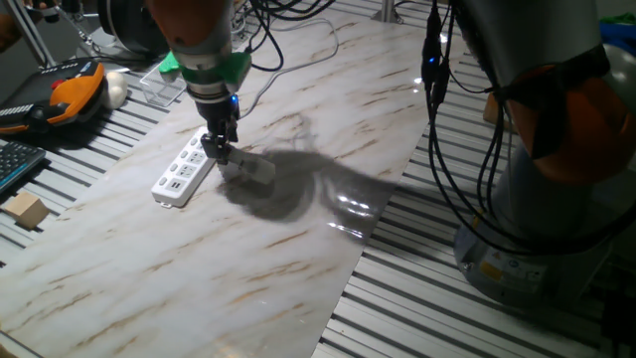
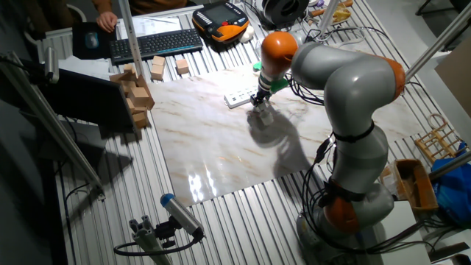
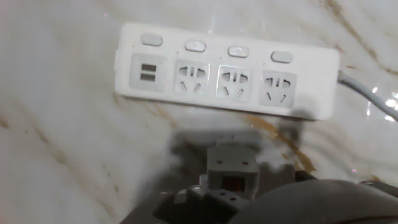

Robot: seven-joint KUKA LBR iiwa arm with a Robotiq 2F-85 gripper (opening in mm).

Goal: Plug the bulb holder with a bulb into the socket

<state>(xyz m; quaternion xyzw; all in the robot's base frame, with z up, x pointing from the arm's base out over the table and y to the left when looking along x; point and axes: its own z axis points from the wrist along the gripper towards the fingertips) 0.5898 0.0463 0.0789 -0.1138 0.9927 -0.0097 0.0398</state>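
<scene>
The socket, a long white power strip (image 1: 183, 171), lies on the marble board (image 1: 199, 278). It also shows in the other fixed view (image 2: 239, 96) and in the hand view (image 3: 227, 74), with its pale cord (image 3: 367, 93) leaving to the right. My gripper (image 1: 223, 154) (image 2: 257, 101) stands just right of the strip, closing on the white bulb holder (image 1: 248, 167). The hand view shows the holder (image 3: 231, 163) with its red spot, a short way in front of the outlet row. A blurred grey dome (image 3: 311, 202) at the bottom may be the bulb. The fingertips are hidden there.
An orange tool (image 1: 70, 91), a white ball (image 1: 116, 89) and a clear box (image 1: 164, 85) sit beyond the board's far left. A keyboard (image 1: 15, 164) and a wood block (image 1: 27, 211) lie at the left. More blocks (image 2: 136, 92) stand nearby. The robot base (image 1: 556, 199) is at the right.
</scene>
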